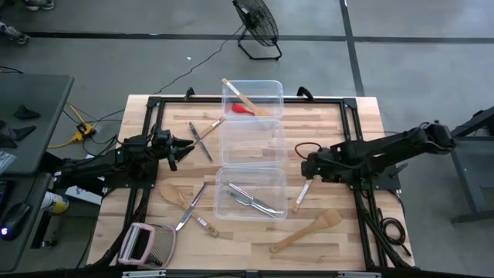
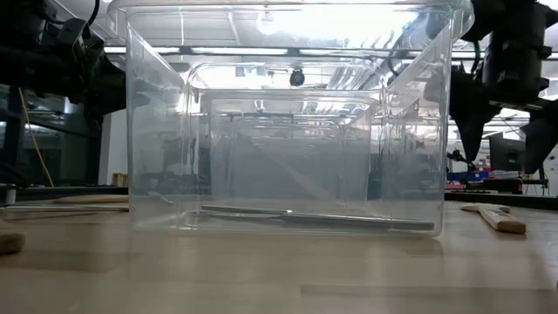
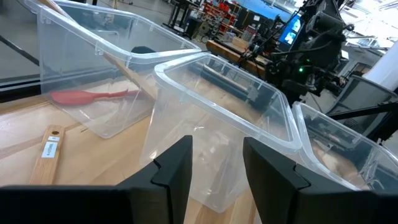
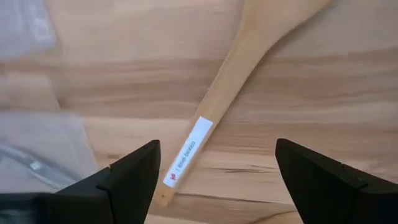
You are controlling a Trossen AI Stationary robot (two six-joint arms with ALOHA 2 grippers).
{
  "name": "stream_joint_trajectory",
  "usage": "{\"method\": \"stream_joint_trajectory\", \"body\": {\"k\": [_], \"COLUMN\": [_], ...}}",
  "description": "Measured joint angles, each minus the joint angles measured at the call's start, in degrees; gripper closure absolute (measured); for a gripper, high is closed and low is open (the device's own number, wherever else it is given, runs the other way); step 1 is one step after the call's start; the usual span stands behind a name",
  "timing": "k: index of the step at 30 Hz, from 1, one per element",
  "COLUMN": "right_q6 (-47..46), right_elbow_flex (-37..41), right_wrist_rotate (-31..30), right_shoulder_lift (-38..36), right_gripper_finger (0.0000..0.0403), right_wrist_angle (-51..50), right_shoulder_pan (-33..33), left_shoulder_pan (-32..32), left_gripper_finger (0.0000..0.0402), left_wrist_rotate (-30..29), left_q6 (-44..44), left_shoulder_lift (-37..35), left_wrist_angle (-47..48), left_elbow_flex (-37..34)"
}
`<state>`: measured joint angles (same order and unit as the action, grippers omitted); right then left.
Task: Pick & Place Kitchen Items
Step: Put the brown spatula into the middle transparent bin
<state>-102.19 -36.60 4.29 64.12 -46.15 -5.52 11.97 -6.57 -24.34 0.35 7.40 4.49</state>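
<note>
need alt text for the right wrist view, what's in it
Looking down past the open right gripper, whose two dark fingers stand wide apart, a pale wooden spatula lies slantwise on the wooden table. A white label sits near its handle end. A clear plastic tub shows at one edge.

Robotics laboratory or workshop. A wooden table stands on a bare concrete floor beside a floor fan; ceiling strip lights, a lit monitor and what appear to be stocked shelves fill the room behind.
</note>
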Motion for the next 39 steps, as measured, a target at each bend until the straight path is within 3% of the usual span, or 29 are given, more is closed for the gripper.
{"method": "stream_joint_trajectory", "body": {"k": [5,15,33,39], "right_q6": [-9.5,-17.9,-14.8,-13.8], "right_elbow_flex": [-0.1,-0.1,-0.3,-0.3], "right_wrist_rotate": [-3.0,-7.2,-6.6,-5.2], "right_shoulder_lift": [1.6,9.9,18.7,19.9], "right_gripper_finger": [0.0093,0.0093,0.0094,0.0128], "right_wrist_angle": [0.0,5.3,10.0,9.8], "right_shoulder_pan": [-3.0,-2.9,5.0,4.8], "left_shoulder_pan": [0.0,0.0,0.0,0.0], "left_gripper_finger": [0.0258,0.0258,0.0258,0.0258], "left_wrist_rotate": [0.0,0.0,0.0,0.0], "left_q6": [0.0,0.0,0.0,0.0], "left_shoulder_lift": [0.0,0.0,0.0,0.0], "left_wrist_angle": [0.0,0.0,0.0,0.0], "left_elbow_flex": [0.0,0.0,0.0,0.0]}}
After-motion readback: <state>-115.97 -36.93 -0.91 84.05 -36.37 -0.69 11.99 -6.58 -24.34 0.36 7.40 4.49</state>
